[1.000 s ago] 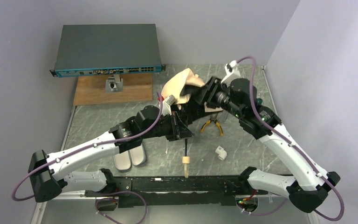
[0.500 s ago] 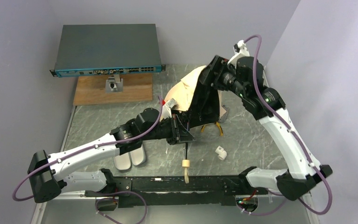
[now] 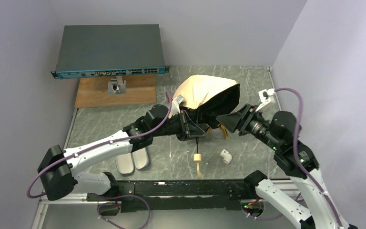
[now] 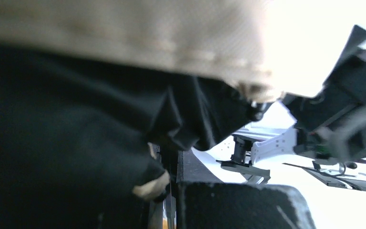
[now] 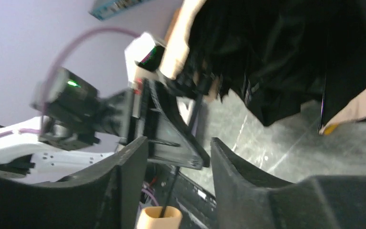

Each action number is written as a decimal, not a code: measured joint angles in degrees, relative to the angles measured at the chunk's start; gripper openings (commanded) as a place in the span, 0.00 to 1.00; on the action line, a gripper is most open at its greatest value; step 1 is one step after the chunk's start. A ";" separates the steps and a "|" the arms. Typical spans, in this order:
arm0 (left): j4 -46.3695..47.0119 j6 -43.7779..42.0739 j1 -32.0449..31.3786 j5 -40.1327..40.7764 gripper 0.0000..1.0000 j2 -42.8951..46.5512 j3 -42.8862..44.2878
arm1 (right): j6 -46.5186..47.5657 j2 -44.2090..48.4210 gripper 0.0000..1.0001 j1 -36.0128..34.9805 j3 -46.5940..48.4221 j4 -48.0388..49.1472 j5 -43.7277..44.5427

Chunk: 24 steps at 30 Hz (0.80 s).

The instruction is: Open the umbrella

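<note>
The umbrella [image 3: 204,91] hangs half spread above the table's middle, cream on top with its black underside [image 3: 225,106] facing right. Its black shaft runs down to the tan handle [image 3: 198,158]. My left gripper [image 3: 193,130] is shut on the shaft just under the canopy; in the left wrist view black and cream fabric [image 4: 76,124] fills the frame above the gripper [image 4: 171,195]. My right gripper [image 3: 225,119] is open and empty, just right of the black underside. In the right wrist view its gripper [image 5: 176,160] frames the shaft and the handle [image 5: 159,218].
A network switch [image 3: 109,47] and a wooden board [image 3: 116,90] stand at the back left. Two lavender-grey case shells [image 3: 132,162] lie by the left arm. Yellow-handled pliers [image 3: 225,130] and a small white fitting [image 3: 226,156] lie under the right gripper. Walls close the left, back and right.
My right gripper let go of the canopy and moved level to the front right. The canopy has spread wider. The left gripper shifted slightly right with the shaft.
</note>
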State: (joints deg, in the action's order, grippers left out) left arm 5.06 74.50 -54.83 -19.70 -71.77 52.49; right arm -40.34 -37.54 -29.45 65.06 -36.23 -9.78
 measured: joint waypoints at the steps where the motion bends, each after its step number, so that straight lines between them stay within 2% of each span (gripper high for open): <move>1: 0.44 0.15 0.00 -0.09 0.00 -0.35 0.28 | -1.05 1.05 0.47 0.00 -3.04 1.01 -1.05; 3: 1.27 0.28 0.00 -0.48 0.00 -0.74 0.68 | -2.84 1.05 0.43 0.00 -7.67 2.29 -2.67; 8: 2.51 0.33 0.00 -1.27 0.00 -0.85 1.38 | -6.08 -1.60 0.42 0.00 -13.79 5.92 -5.66; 24: 2.86 0.17 0.00 -1.49 0.00 -0.83 1.55 | -10.95 -6.93 0.38 0.00 -17.22 20.94 -9.94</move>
State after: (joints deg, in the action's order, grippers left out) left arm 7.92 74.67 -54.83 -21.19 -72.60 54.04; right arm -51.29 -44.47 -29.45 47.83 -15.29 -19.73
